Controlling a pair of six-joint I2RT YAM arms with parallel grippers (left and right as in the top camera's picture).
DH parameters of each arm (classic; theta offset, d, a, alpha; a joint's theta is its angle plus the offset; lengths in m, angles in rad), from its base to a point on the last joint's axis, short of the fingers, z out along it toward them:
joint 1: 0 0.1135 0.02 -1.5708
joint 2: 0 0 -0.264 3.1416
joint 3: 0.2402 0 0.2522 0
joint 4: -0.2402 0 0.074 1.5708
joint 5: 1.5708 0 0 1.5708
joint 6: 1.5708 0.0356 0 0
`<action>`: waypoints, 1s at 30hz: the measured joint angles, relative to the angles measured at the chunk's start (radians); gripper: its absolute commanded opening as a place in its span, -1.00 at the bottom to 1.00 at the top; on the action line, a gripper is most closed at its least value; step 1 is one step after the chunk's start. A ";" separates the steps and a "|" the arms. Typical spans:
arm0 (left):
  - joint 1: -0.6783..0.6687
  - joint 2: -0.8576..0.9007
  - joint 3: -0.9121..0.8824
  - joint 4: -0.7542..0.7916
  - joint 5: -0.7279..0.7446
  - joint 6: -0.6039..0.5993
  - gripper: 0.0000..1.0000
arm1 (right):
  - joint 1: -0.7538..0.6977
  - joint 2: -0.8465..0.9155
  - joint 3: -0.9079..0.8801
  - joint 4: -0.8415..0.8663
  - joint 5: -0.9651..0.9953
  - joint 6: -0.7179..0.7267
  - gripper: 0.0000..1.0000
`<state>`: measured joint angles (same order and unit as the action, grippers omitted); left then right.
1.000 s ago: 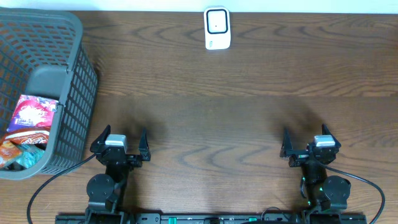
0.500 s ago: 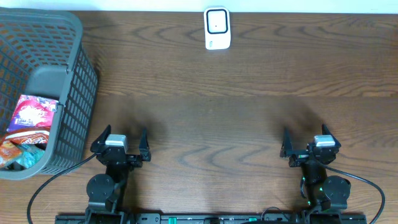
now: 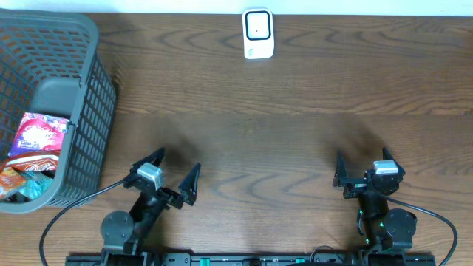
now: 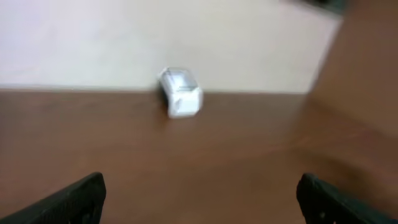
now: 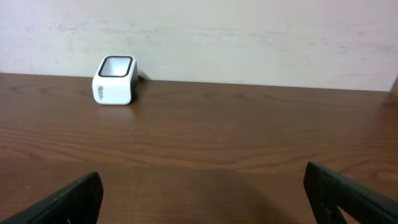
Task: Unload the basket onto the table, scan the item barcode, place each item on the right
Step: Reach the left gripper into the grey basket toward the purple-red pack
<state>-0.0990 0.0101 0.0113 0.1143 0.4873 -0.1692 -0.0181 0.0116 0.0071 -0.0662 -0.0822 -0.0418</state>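
The white barcode scanner (image 3: 258, 33) stands at the far edge of the wooden table, middle; it also shows as the scanner (image 4: 179, 93) in the blurred left wrist view and the scanner (image 5: 114, 79) in the right wrist view. The items are snack packets in the basket: a pink and purple packet (image 3: 41, 133) lies above an orange one (image 3: 13, 179). My left gripper (image 3: 179, 159) is open and empty near the front left, angled toward the right; its view is the left gripper (image 4: 200, 179). My right gripper (image 3: 361, 155) is open and empty at the front right, seen as the right gripper (image 5: 202, 174).
A grey mesh basket (image 3: 92, 103) fills the left side of the table, its near corner close to my left arm. A pale wall runs behind the table's far edge. Bare wood lies between both grippers and the scanner.
My left gripper has swung to the right and turned clockwise, its fingers now pointing up and right. The right arm has not moved.
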 measured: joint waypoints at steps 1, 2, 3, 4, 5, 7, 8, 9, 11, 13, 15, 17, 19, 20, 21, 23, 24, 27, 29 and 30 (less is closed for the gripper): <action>0.000 0.000 -0.003 0.056 0.020 -0.017 0.96 | 0.000 0.000 0.000 0.000 0.000 0.000 0.99; 0.000 0.001 -0.005 0.106 0.036 -0.029 0.96 | 0.000 0.000 0.000 0.000 0.000 0.000 0.99; 0.000 0.000 -0.005 0.173 0.050 -0.045 0.96 | 0.000 0.000 0.000 0.001 0.000 0.000 0.99; 0.000 0.000 -0.003 0.226 0.059 -0.055 0.96 | 0.000 0.000 0.000 0.000 0.000 0.000 0.99; 0.000 0.000 -0.002 0.271 0.063 -0.063 0.96 | 0.000 0.000 0.000 0.000 0.000 0.000 0.99; 0.000 0.000 0.007 0.338 0.060 -0.074 0.96 | 0.000 0.000 0.000 0.000 0.000 0.000 0.99; 0.000 0.000 0.018 0.348 0.050 -0.078 0.95 | 0.000 0.000 0.000 0.000 0.000 0.000 0.99; 0.000 0.000 0.034 0.351 0.030 -0.082 0.96 | 0.000 0.000 0.000 0.000 0.000 0.000 0.98; 0.000 0.003 0.078 0.352 -0.023 -0.090 0.96 | 0.000 0.000 0.000 0.000 0.000 0.000 0.99; 0.000 0.023 0.146 0.355 -0.092 -0.088 0.95 | 0.000 0.000 0.000 0.000 0.000 0.000 0.99; 0.000 0.059 0.219 0.356 -0.146 -0.074 0.96 | 0.000 0.000 0.000 0.000 0.000 0.000 0.98; 0.000 0.122 0.299 0.359 -0.196 -0.041 0.96 | 0.000 0.000 0.000 0.000 0.000 0.000 0.99; 0.000 0.200 0.371 0.360 -0.253 -0.014 0.96 | 0.000 0.000 0.000 0.000 0.000 0.000 0.99; 0.000 0.243 0.403 0.359 -0.287 -0.008 0.96 | 0.000 0.000 0.000 -0.001 0.000 0.000 0.99; 0.000 0.290 0.435 0.359 -0.324 -0.001 0.96 | 0.000 0.000 0.000 0.000 0.000 0.000 0.99; 0.000 0.397 0.506 0.358 -0.416 0.013 0.95 | 0.000 0.000 0.000 0.000 0.000 0.000 0.99; 0.000 0.441 0.536 0.358 -0.457 0.020 0.95 | 0.000 0.000 0.000 0.000 0.000 0.000 0.99; 0.000 0.583 0.651 0.327 -0.613 0.068 0.95 | 0.000 0.001 0.000 -0.001 0.000 0.000 0.99; 0.002 0.675 0.753 0.227 -0.729 0.113 0.96 | 0.000 0.000 0.000 0.000 0.000 0.000 0.99; 0.007 0.728 0.813 0.170 -0.784 0.139 0.95 | 0.000 0.000 0.000 0.000 0.000 0.000 0.99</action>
<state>-0.0917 0.7380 0.8242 0.2844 -0.2970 -0.0299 -0.0181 0.0120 0.0071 -0.0666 -0.0818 -0.0418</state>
